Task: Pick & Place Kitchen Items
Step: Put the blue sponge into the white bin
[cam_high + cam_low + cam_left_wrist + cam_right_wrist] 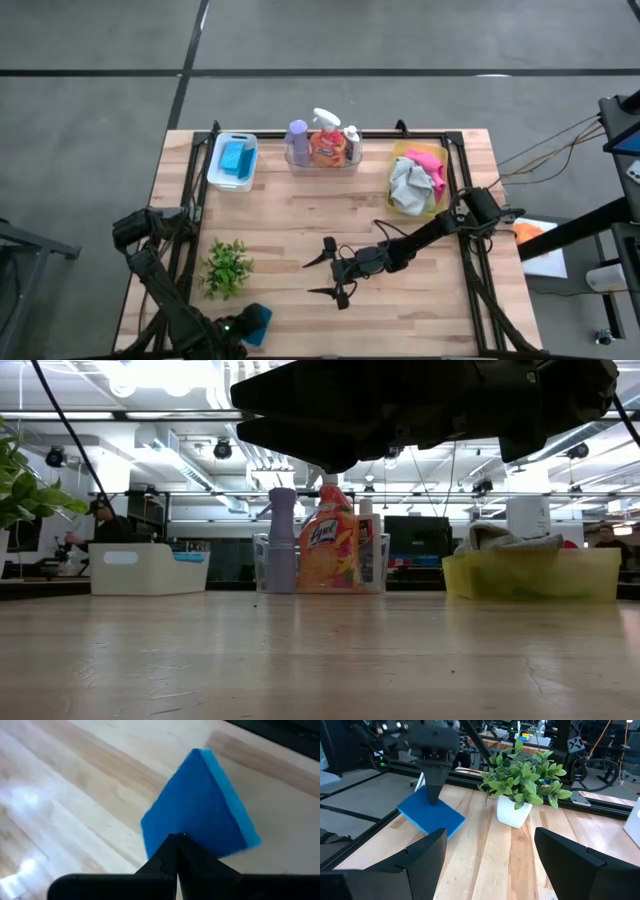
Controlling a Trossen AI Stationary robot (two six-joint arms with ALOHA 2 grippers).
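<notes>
Wooden plank table (300, 215), pale, with a black metal frame (470, 250) along its sides. Grey floor (100, 60) around it, crossed by dark seam lines. Beyond the table, well behind the claws: open workshop room, white ceiling with bright strip lights (150, 375), exposed ducts (255, 455). Dark monitors (415, 535) and cluttered benches at the back. A seated person (100, 525) at the far side. Cables (550, 145) trail off the table edge.

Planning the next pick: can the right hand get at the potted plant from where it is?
Probably yes: the right hand is open, facing the potted plant, with bare table between.
</notes>
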